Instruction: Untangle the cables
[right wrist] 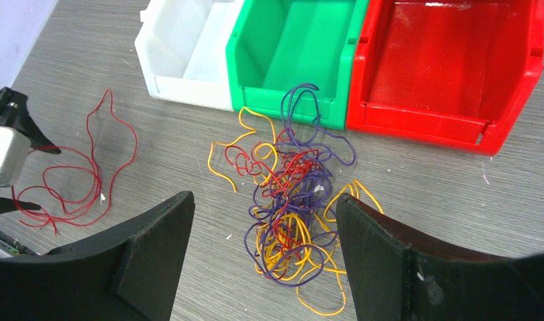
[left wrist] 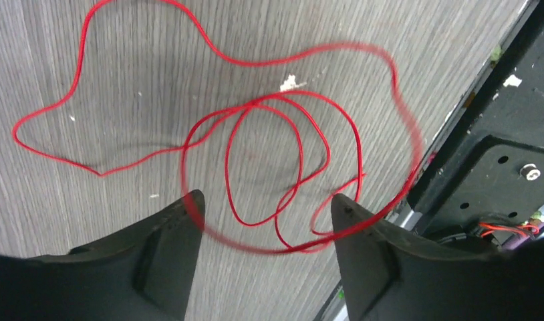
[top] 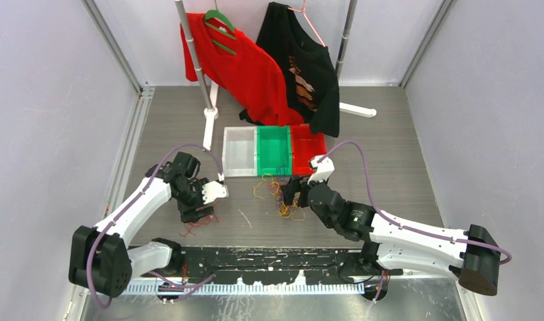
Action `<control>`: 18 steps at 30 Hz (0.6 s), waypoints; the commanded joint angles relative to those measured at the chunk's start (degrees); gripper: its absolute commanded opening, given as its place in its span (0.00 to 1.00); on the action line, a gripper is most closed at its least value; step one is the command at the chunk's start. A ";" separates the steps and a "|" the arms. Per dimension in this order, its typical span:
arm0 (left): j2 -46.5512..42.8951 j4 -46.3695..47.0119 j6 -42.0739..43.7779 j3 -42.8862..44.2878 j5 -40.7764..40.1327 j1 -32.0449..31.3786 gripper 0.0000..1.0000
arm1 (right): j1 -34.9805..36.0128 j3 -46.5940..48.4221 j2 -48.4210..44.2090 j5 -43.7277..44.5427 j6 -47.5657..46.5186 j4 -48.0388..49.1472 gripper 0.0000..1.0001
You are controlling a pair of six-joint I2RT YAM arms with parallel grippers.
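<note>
A tangle of red, yellow-orange and purple cables (top: 283,200) lies on the table just in front of the green bin, and shows in the right wrist view (right wrist: 296,200). My right gripper (right wrist: 264,197) is open, hovering above the tangle with its near part between the jaws (top: 293,194). A single red cable (left wrist: 256,64) lies apart in loose loops at the left (top: 199,226) (right wrist: 89,180). My left gripper (left wrist: 268,197) is open right over it (top: 197,215). One blurred red loop runs across both of its fingertips.
White (top: 239,172), green (top: 274,170) and red (top: 319,144) bins stand side by side behind the tangle. A clothes rack base (top: 208,127) with a red shirt (top: 246,70) and a black shirt (top: 309,67) stands at the back. The black perforated plate (top: 276,257) lines the near edge.
</note>
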 commanded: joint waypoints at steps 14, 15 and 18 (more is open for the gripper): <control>10.54 14.97 7.53 -4.76 5.26 0.32 0.76 | 0.17 2.84 1.81 -0.92 -1.09 1.73 0.77; 11.46 14.89 7.12 -4.51 4.92 0.33 0.72 | 0.13 2.83 1.90 -0.67 -0.97 1.73 0.76; 13.06 12.93 4.52 -3.45 6.03 0.33 0.54 | 0.04 2.97 2.06 0.00 -0.21 1.65 0.72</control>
